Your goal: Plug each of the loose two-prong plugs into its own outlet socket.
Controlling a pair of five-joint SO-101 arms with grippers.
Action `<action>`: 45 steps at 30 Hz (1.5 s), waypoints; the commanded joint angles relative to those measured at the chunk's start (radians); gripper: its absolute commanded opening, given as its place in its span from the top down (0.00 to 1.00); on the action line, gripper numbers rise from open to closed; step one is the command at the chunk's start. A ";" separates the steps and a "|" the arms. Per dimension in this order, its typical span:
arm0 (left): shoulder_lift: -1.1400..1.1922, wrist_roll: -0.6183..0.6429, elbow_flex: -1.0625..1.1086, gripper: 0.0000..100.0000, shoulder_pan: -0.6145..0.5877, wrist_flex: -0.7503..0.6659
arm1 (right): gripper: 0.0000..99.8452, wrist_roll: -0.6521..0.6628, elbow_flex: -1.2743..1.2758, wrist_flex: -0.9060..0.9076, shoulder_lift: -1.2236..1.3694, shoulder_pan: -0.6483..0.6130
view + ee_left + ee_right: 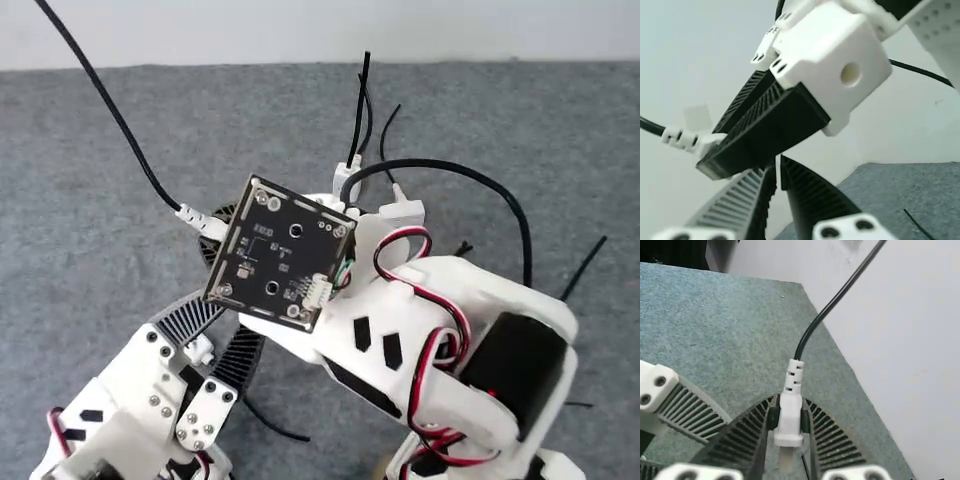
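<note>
Plug (790, 390) sits pinched by its flat flanks in the right gripper (789, 409), whose ribbed black fingers (747, 440) are closed narrow on the body just below the strain relief. That looks the right hold: rigid part, not the cord. Judged light, hard moulded plastic; smooth, so it may twist if the cord pulls. Prong end faces the wrist, too blurred to read. White body, slotted collar. Black cord (840, 295) rises off it, looks springy, likely to tug sideways. Held off the grey carpeted table (715, 315). Left gripper (776, 172) is just beside, drawn almost together, nothing visible between. Target socket: cannot tell.
</note>
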 commanded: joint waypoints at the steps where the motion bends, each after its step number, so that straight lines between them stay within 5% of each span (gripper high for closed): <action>1: 0.002 -0.029 -0.012 0.99 -0.005 0.000 | 0.99 -0.018 0.000 0.027 -0.016 -0.015; 20: 0.002 -0.023 0.142 0.99 -0.052 -0.106 | 0.99 -0.049 0.005 0.113 -0.111 -0.022; 45: 0.002 0.026 0.021 0.99 0.126 0.025 | 0.99 -0.048 0.006 0.114 -0.062 -0.021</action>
